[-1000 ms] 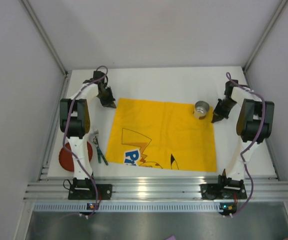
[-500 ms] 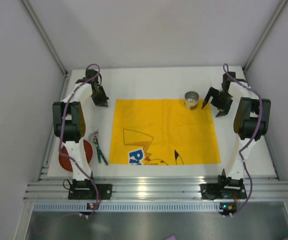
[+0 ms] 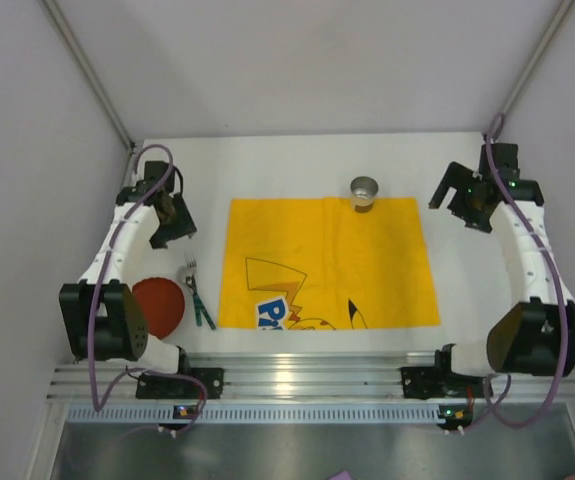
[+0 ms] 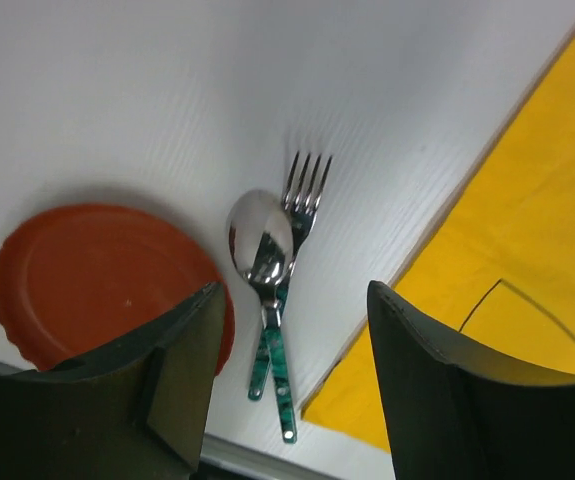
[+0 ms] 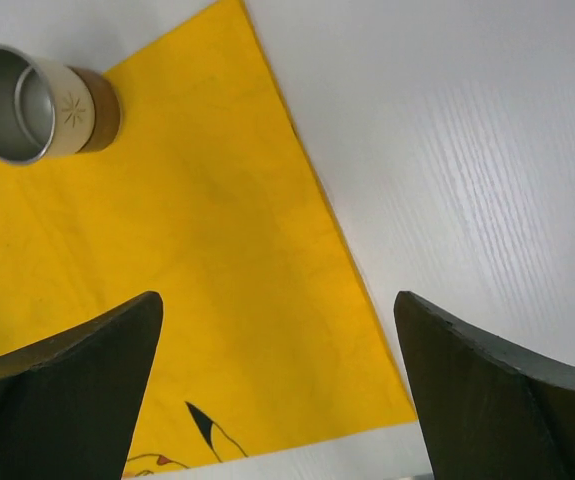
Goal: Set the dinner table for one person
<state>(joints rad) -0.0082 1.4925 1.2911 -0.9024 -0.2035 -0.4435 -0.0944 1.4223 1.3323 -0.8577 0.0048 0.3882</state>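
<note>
Shows the left gripper [image 4: 295,300] partly open and empty, above a fork [image 4: 304,190] and spoon [image 4: 260,240] lying together just beside a red plate [image 4: 97,280] on the white dinner table [image 3: 297,165]. Shows the right gripper [image 5: 277,300] fully spread, gripping nothing, over a yellow cartoon-printed cloth [image 5: 197,270] mid-table, a metal cup [image 5: 37,102] seemingly on its far edge.
</note>
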